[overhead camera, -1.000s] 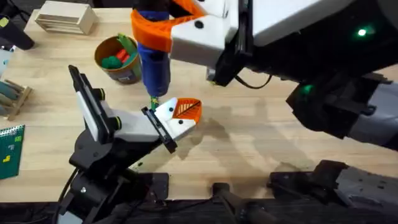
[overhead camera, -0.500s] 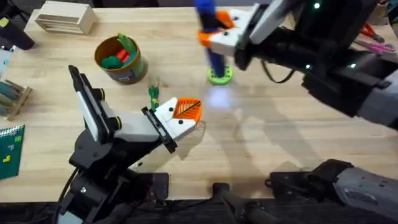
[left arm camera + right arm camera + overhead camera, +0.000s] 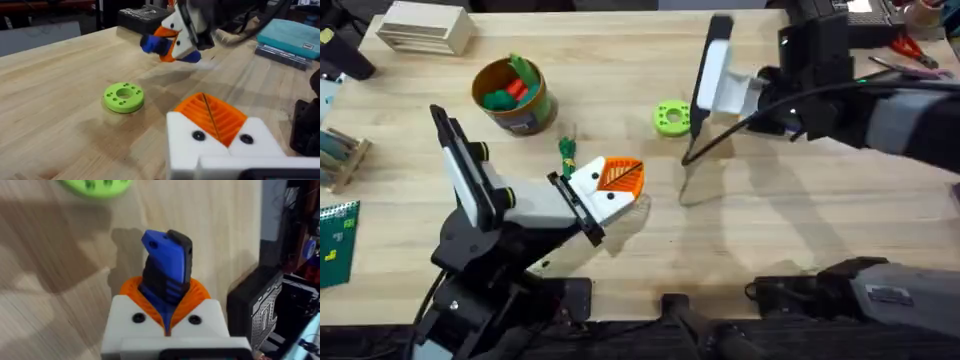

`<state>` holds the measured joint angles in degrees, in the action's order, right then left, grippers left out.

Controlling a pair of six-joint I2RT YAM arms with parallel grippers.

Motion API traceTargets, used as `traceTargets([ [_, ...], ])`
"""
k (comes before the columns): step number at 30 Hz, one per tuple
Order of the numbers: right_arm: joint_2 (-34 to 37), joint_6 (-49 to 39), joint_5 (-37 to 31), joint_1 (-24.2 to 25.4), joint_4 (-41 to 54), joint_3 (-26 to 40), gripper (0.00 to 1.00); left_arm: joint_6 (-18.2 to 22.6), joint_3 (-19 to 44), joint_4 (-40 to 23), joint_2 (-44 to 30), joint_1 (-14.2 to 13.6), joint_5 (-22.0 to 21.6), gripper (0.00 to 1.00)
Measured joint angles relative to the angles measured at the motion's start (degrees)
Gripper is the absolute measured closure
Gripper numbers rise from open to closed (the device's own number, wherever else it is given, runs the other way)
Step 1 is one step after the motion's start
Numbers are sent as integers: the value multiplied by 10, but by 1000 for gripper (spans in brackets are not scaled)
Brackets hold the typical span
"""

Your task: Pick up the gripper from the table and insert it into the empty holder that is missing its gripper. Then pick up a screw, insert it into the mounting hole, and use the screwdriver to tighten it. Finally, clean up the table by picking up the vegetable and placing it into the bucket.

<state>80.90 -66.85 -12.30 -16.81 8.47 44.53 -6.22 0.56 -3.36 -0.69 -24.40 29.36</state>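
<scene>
While clamped between the right fingers [image 3: 165,311], screwdriver [image 3: 165,270] beside green ring [image 3: 671,117]; left fingers [image 3: 210,117] together.

A flat bright-green ring [image 3: 671,117] with small holes lies on the light wooden table [image 3: 800,230], just beside the right arm's raised end and well apart from the left arm's. A slatted wooden block [image 3: 424,27] sits at the far corner beyond the left arm, a small wooden rack [image 3: 340,155] and a green spiral notebook [image 3: 337,240] out at that arm's outer side.
</scene>
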Motion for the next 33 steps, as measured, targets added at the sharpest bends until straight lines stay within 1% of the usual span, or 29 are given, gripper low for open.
traceTargets([
  [3, 40, -45, -19, 10, 2, 0, 971, 0, 0, 0, 0, 0, 0, 996],
  [8, 87, -74, -31, 12, 2, 2, 968, 0, 0, 0, 0, 0, 0, 996],
  [10, 90, -80, -31, 11, 1, 6, 833, 0, 0, 0, 0, 0, 0, 996],
  [13, 90, -86, -36, 11, 1, 16, 481, 0, 0, 0, 0, 0, 0, 996],
  [14, 89, -87, -39, 11, 3, 20, 315, 0, 0, 0, 0, 0, 0, 996],
  [15, 90, -87, -41, 11, 6, 23, 180, 0, 0, 0, 0, 0, 0, 996],
  [16, 89, -90, -44, 11, 7, 26, 83, 0, 0, 0, 0, 0, 0, 996],
  [17, 88, -90, -44, 11, 11, 29, 59, 0, 0, 0, 0, 0, 0, 996],
  [20, 88, -71, -47, 11, 17, 30, 52, 0, 0, 0, 0, 0, 0, 996],
  [25, 83, 0, -53, 3, 26, 29, 50, 0, 0, 0, 0, 0, 0, 996],
  [28, 72, 59, -52, -7, 32, 28, 50, 0, 0, 0, 0, 0, 0, 996],
  [33, 24, 200, -52, -20, 45, 26, 50, 0, 0, 0, 0, 0, 0, 996],
])
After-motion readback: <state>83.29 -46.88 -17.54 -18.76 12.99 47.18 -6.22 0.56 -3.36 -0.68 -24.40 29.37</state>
